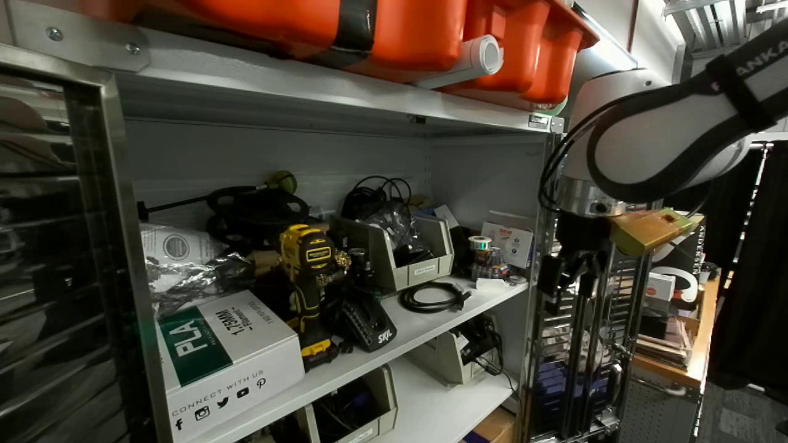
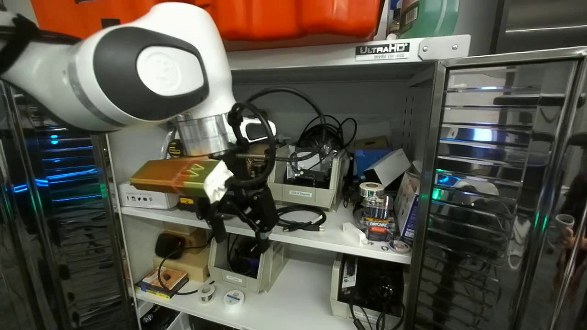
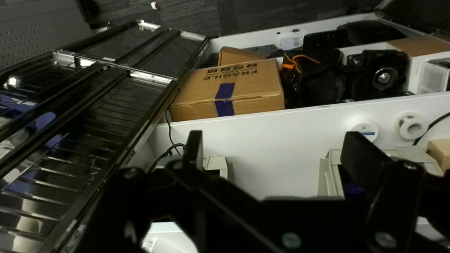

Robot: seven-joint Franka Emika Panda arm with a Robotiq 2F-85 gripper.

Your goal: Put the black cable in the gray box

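The black cable [image 1: 452,301] lies coiled on the upper shelf near its front edge; it also shows in an exterior view [image 2: 300,225]. The gray box [image 1: 425,271] is an open bin right behind the cable, with a label on its front [image 2: 298,195]. It holds black cables and a clear plastic bag. My gripper [image 2: 241,239] points down in front of the shelves, apart from the cable. It also shows in an exterior view [image 1: 565,286] beside the cabinet's door. In the wrist view my gripper [image 3: 276,144] is open with nothing between its fingers. The coiled cable is out of the wrist view.
A yellow drill [image 1: 308,271], a black charger [image 1: 369,323] and a PLA box [image 1: 228,344] stand left of the cable. Battery packs [image 2: 378,220] and a white piece [image 2: 354,233] lie on its right. More gray bins [image 2: 238,277] stand below. Metal doors [image 2: 504,183] flank the cabinet.
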